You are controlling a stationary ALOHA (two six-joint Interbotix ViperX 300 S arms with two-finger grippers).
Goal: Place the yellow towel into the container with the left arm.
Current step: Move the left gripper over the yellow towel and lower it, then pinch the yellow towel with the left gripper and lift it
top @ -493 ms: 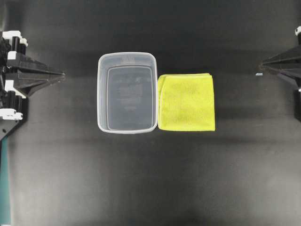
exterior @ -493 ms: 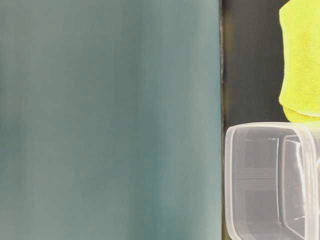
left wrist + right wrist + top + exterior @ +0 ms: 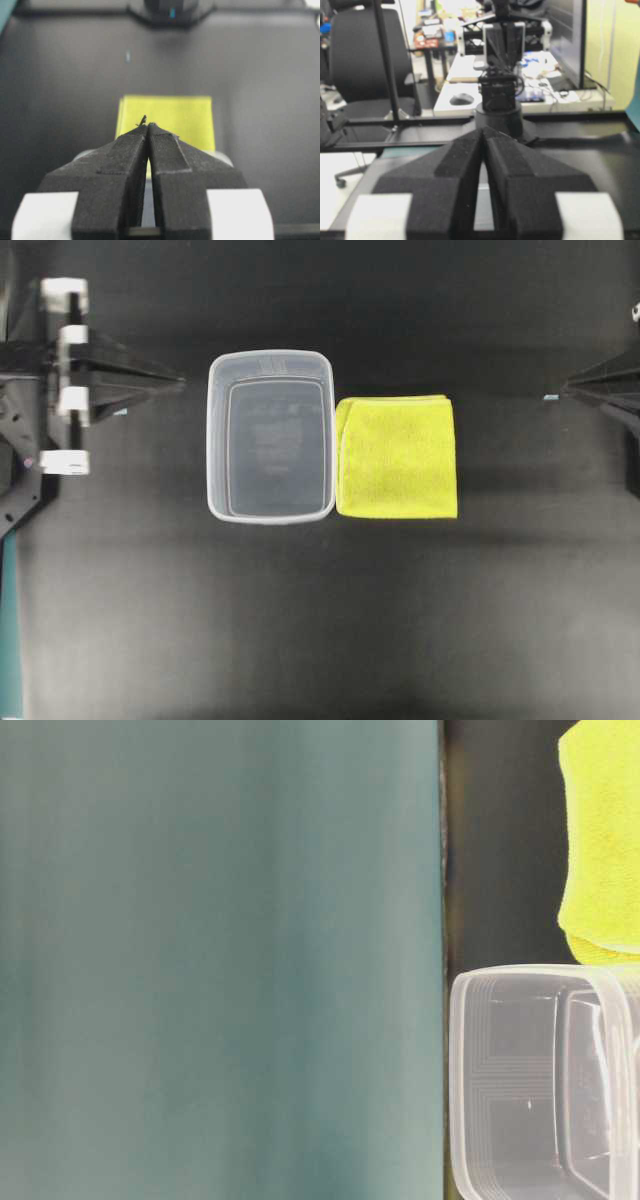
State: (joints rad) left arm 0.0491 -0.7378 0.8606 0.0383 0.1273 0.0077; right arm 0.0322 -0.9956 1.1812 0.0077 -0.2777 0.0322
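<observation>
Both hands clenched, empty: left hand (image 3: 180, 383), right hand (image 3: 566, 390); yellow towel (image 3: 397, 457) touching container (image 3: 270, 360).

Even overhead light leaves the black table (image 3: 320, 620) matte and dim, with a soft shadow band below the yellow towel (image 3: 398, 457) and faint glare on the container (image 3: 270, 362) rim. The table-level view is mostly a blurred teal blank. Both wrist views hold near fingers soft; the right one shows a brightly lit, hazy room behind.
</observation>
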